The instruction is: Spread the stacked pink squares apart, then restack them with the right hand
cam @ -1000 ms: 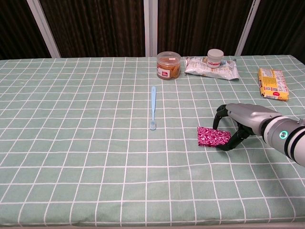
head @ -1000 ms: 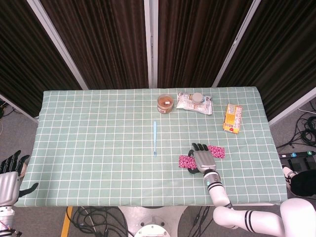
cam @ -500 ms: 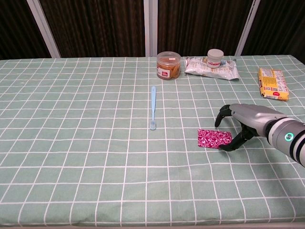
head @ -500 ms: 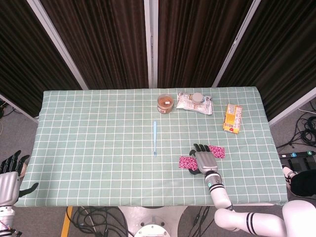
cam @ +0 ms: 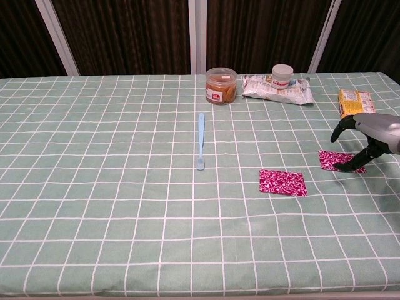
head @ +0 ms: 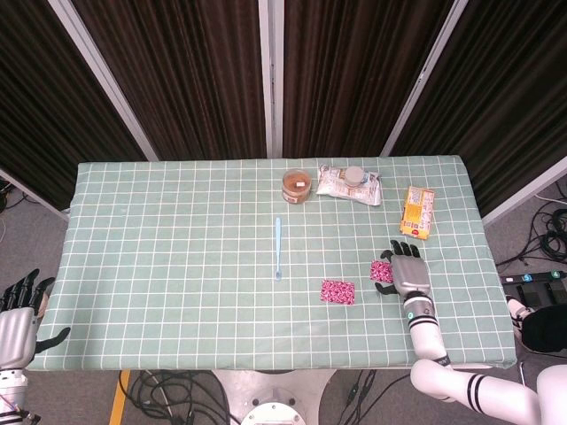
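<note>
One pink patterned square (head: 337, 291) (cam: 283, 182) lies flat and alone right of the table's middle. A second pink square (head: 382, 270) (cam: 333, 160) lies further right, its right part covered by my right hand (head: 407, 273) (cam: 373, 129). That hand arches over it palm down with fingers apart, and the thumb tip is near the square's middle; nothing is lifted. My left hand (head: 18, 310) hangs off the table's front left corner, fingers spread and holding nothing. The chest view does not show it.
A light blue spoon (head: 277, 248) (cam: 200, 140) lies mid-table. Along the far edge stand an orange-filled jar (head: 297, 185) (cam: 220, 86), a snack bag with a white-lidded tub (head: 349, 183) (cam: 278, 87), and a yellow packet (head: 417, 212) (cam: 354, 103). The green checked cloth (head: 177, 257) covers the table.
My right hand left the first pink square and moved right, over the second square. The first square now lies fully uncovered. The left hand has not moved.
</note>
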